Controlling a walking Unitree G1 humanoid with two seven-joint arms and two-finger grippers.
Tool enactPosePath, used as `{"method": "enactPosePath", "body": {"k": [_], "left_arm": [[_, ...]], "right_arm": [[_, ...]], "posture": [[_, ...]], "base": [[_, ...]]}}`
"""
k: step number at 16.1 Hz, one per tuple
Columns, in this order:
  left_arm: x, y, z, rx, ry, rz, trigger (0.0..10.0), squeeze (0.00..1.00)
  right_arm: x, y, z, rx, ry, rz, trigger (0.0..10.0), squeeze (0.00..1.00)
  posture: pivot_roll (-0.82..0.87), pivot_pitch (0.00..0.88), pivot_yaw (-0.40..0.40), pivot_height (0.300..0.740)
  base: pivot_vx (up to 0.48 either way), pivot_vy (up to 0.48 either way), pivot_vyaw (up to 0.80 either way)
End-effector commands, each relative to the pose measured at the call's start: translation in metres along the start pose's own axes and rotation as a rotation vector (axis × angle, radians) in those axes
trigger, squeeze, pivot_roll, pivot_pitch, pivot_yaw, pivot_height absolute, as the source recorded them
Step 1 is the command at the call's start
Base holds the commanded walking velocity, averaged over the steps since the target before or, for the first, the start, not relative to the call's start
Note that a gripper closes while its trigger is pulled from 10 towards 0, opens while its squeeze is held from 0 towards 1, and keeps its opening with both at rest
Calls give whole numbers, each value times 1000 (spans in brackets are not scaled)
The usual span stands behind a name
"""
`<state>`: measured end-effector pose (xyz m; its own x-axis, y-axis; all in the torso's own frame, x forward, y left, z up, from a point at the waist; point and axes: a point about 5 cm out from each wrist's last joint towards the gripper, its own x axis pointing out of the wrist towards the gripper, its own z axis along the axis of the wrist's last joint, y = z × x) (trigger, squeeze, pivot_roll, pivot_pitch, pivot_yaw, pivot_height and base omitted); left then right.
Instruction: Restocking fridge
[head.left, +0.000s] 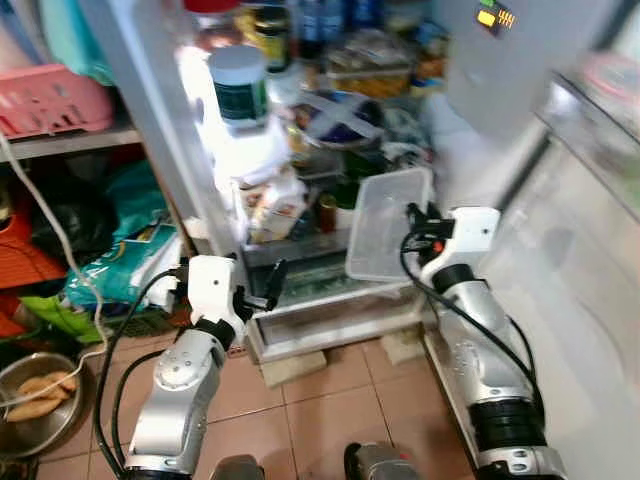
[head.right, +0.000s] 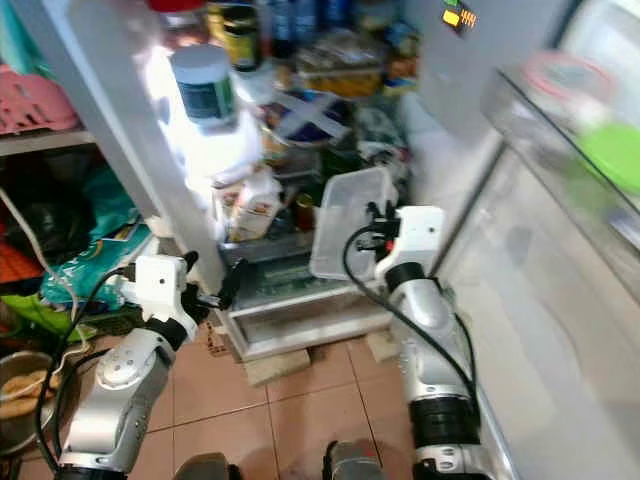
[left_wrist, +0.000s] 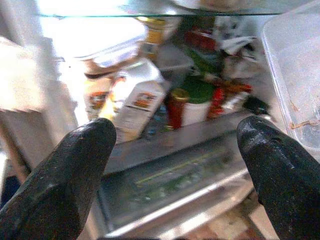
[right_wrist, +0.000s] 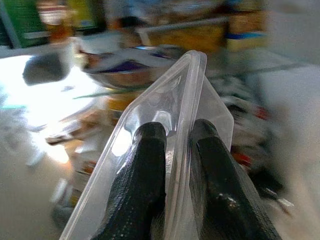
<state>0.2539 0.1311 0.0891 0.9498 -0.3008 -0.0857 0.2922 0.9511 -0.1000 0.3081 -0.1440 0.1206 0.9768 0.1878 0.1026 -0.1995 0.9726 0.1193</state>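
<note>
- Robot stands at the open fridge (head.left: 470, 150); shelves inside are crammed and partly washed out by the fridge light.
- Right tool (right_wrist: 172, 137) is clenched on a clear plastic tub (head.left: 385, 222): one black finger inside the rim, the other outside, wall pinched between them.
- Tub is empty, tilted up on edge, held in the air in front of the lower shelves, just left of the fridge's right inner wall.
- Left tool (left_wrist: 175, 150) is released, fingers (left_wrist: 65, 180) spread wide, grasping nothing.
- It hangs low, aimed at the bottom shelf and the crisper drawer (head.left: 320, 300) below it.
- Along the left tool's line of sight: a carton (left_wrist: 137, 102), a red jar (left_wrist: 176, 107), a green-lidded pot (left_wrist: 197, 100), with the tub's edge beside them.
- Higher up, a white jar with dark green label (head.left: 238, 85) sits on a brightly lit shelf near the left side.
- Fridge door (head.right: 560, 200) swings open on the robot's right; door shelf holds something green, too blurred to identify.
- Fridge base rests on blocks (head.left: 292, 368) over a tiled floor (head.left: 330, 410).
- Left of the fridge: a pink basket (head.left: 50, 100) on a rack, bags below it, and a metal bowl (head.left: 35, 405) on the floor with pale food in it.
</note>
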Motion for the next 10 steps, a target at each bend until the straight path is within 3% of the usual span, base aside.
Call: {"method": "enactPosePath", "body": {"k": [1,3,10], "left_arm": [[-2,1,1,10,-6,6,10000,0],[-1,1,1,14,-4,8,10000,0],[-1,1,-1,18,7,10,10000,0]], "right_arm": [[1,1,4,-2,-20,7,10000,0],[1,0,5,-6,-22,7,10000,0],[2,0,5,-8,-20,11,10000,0]], "posture": [[54,131,33,740],[53,130,33,740],[58,124,25,740]], "base": [[416,0,0],[409,0,0],[0,0,0]]}}
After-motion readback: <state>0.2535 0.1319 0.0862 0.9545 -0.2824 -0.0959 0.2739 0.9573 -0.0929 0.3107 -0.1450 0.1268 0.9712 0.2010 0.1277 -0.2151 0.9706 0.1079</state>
